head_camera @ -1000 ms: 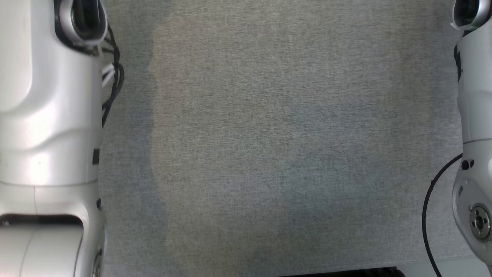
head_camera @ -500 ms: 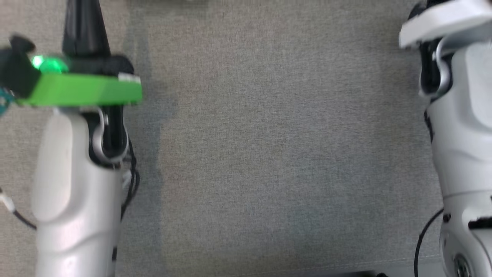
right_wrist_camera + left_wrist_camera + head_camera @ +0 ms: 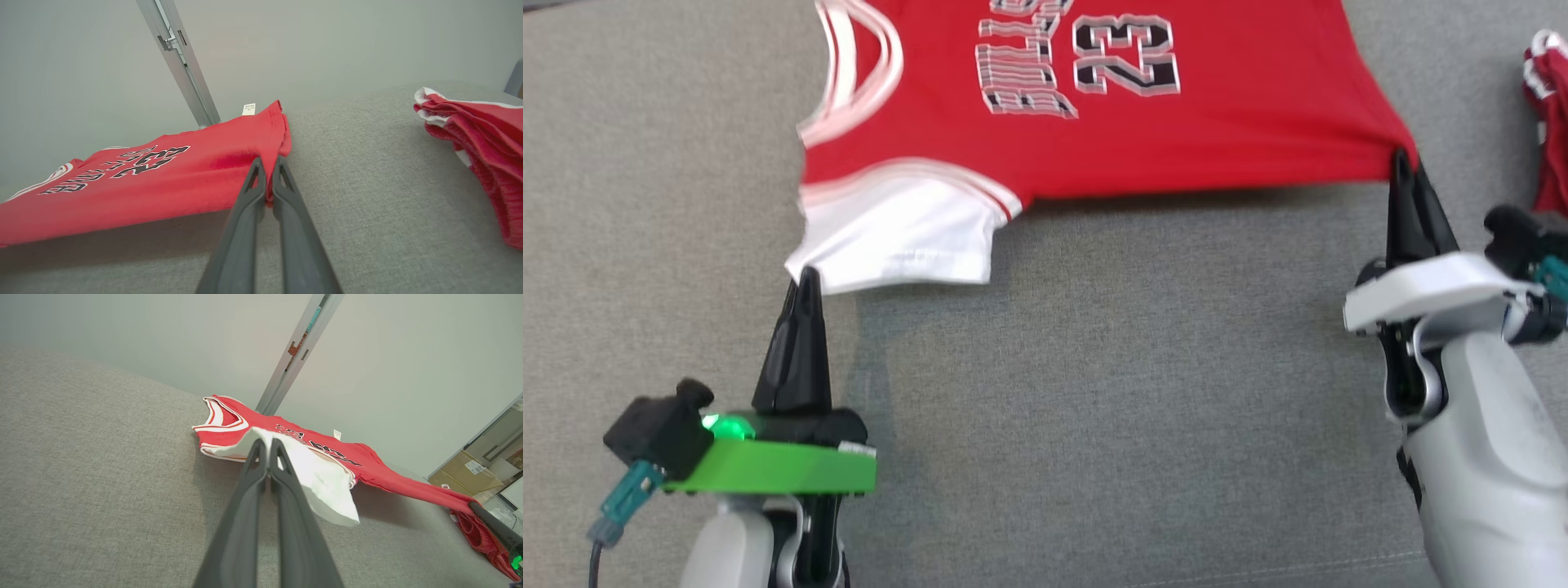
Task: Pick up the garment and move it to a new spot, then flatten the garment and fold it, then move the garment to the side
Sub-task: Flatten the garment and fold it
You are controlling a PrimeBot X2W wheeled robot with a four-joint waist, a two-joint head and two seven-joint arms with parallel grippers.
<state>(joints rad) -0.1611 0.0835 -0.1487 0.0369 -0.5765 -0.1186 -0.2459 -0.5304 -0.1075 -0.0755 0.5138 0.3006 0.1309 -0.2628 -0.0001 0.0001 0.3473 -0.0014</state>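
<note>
Here, the left hand point(image 3: 806, 278) pinches the red basketball jersey point(image 3: 1217, 122) by its white corner; the right hand point(image 3: 1401, 160) pinches its red hem corner.

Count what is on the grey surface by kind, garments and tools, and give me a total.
Garments: 2, the jersey numbered 23 and a bunched red garment at the right edge.
Tools: 0, just the left hand and the right hand, each shut on a corner of the jersey.
Total: 2.
</note>
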